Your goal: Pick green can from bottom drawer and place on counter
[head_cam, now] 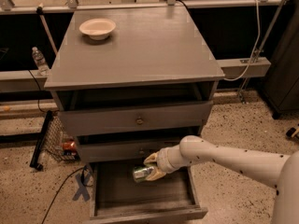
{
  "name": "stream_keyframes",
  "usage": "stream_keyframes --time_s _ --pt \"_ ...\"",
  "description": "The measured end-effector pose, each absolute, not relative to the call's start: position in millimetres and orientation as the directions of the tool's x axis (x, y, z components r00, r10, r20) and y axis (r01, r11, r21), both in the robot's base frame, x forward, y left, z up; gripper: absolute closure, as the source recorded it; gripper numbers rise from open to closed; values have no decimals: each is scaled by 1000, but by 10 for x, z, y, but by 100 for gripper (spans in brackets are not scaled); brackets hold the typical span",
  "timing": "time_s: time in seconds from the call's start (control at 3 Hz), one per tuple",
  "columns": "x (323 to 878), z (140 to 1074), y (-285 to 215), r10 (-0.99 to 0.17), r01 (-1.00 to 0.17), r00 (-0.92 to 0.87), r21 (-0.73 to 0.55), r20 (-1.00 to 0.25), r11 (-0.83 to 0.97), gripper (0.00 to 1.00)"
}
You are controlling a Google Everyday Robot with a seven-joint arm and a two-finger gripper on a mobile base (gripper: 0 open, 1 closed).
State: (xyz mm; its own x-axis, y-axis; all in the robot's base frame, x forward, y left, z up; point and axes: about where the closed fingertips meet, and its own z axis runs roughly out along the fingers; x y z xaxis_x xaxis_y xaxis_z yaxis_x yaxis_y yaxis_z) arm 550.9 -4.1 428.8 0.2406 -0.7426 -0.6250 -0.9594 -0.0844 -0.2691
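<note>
The bottom drawer [140,197] is pulled open below two shallower drawers. My gripper [150,168] reaches in from the right, over the drawer's back part, just below the middle drawer's front. It is shut on the green can [141,173], which lies on its side with a silvery end facing left, held a little above the wood-grain floor. The counter [135,50] is the wide grey top of the cabinet above.
A cream bowl [97,28] sits at the back left of the counter. A clear plastic bottle [39,60] stands on a ledge to the left. A wire basket with a red can [69,146] and a blue X mark [82,190] lie on the floor left of the cabinet.
</note>
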Motion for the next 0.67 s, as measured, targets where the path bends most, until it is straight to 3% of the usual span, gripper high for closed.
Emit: stream_keyframes --time_s 0.67 --pt "5540 4475 -40 -753 -950 260 -298 -604 -90 100"
